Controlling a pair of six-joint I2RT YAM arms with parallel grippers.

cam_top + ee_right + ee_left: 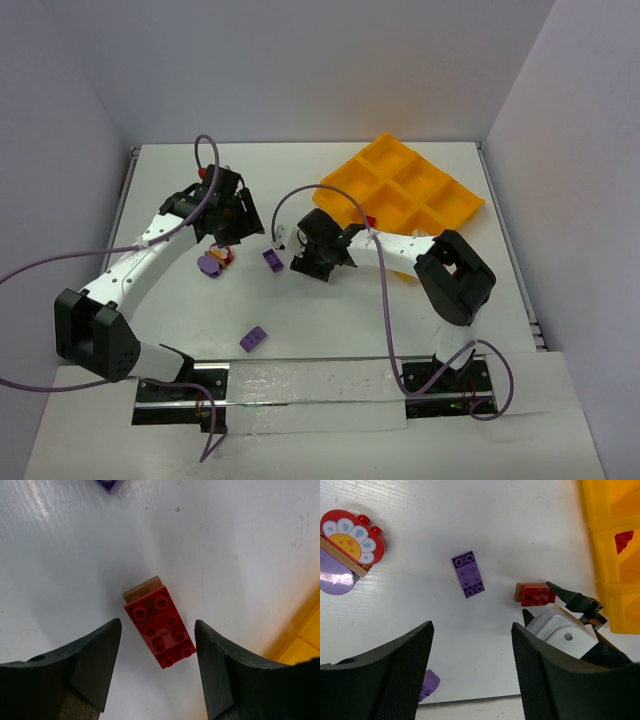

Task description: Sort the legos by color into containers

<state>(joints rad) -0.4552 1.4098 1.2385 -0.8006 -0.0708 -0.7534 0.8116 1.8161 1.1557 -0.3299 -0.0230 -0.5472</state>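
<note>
A red brick stacked on a brown one (160,627) lies on the table between the fingers of my open right gripper (157,665), not touched; it also shows in the left wrist view (535,594). My right gripper (308,258) is low beside the orange-yellow tray (455,205). A purple brick (272,260) lies just left of it. My left gripper (472,675) is open and empty, above that purple brick (468,574). A flower-printed red, brown and purple cluster (213,260) lies further left. A red brick (623,540) lies in a tray compartment.
Another purple brick (254,339) lies near the table's front edge. A white brick (421,235) sits at the tray's near side. The tray's corner (305,640) is close to my right finger. Grey walls stand round the table.
</note>
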